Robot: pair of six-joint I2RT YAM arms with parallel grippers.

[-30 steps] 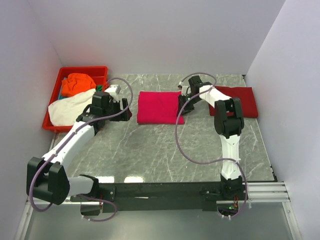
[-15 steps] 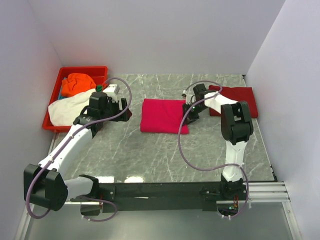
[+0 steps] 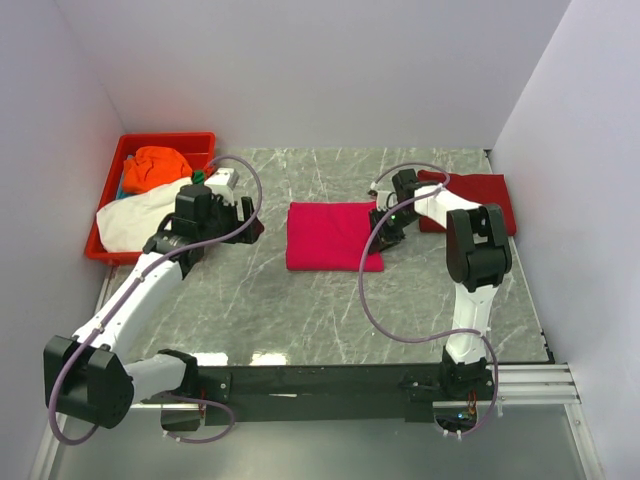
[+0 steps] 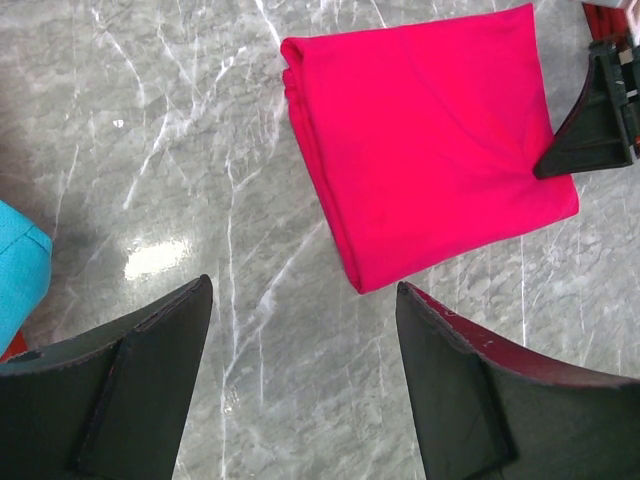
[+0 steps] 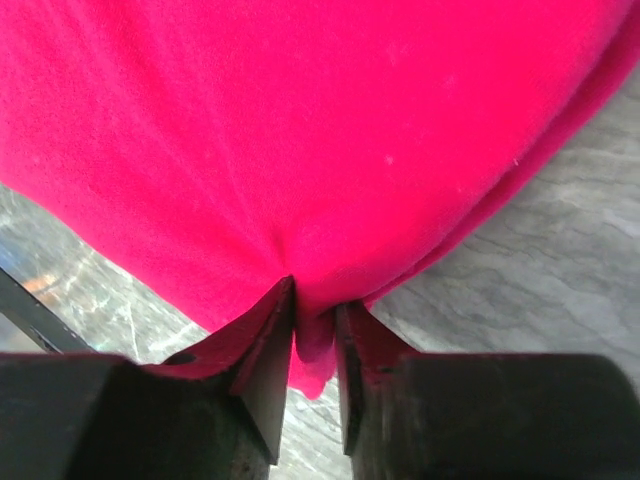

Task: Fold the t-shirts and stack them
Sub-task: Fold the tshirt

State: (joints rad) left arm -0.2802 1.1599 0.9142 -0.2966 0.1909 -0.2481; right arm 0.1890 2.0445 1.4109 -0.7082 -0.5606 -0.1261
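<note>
Red tray (image 3: 108, 158), far-left corner: orange t-shirt (image 3: 160, 166), white t-shirt (image 3: 138, 216) draped over its near rim, teal t-shirt (image 4: 20, 270) edge.
Grey marble table (image 3: 300, 310): pink-red t-shirt (image 3: 330, 235) folded, centre; darker red t-shirt (image 3: 487, 200) folded, far right.
Right gripper (image 5: 315, 300) pinched narrowly on pink-red t-shirt's edge.
Left gripper (image 4: 305, 290) wide, empty.
Plain white walls (image 3: 300, 70).

Right wrist: pink shirt (image 5: 330, 130) runs off top and sides. Left wrist: teal cloth (image 4: 18, 275) cut by left edge. Top: right arm (image 3: 478, 250) covers part of dark red shirt (image 3: 487, 188).
</note>
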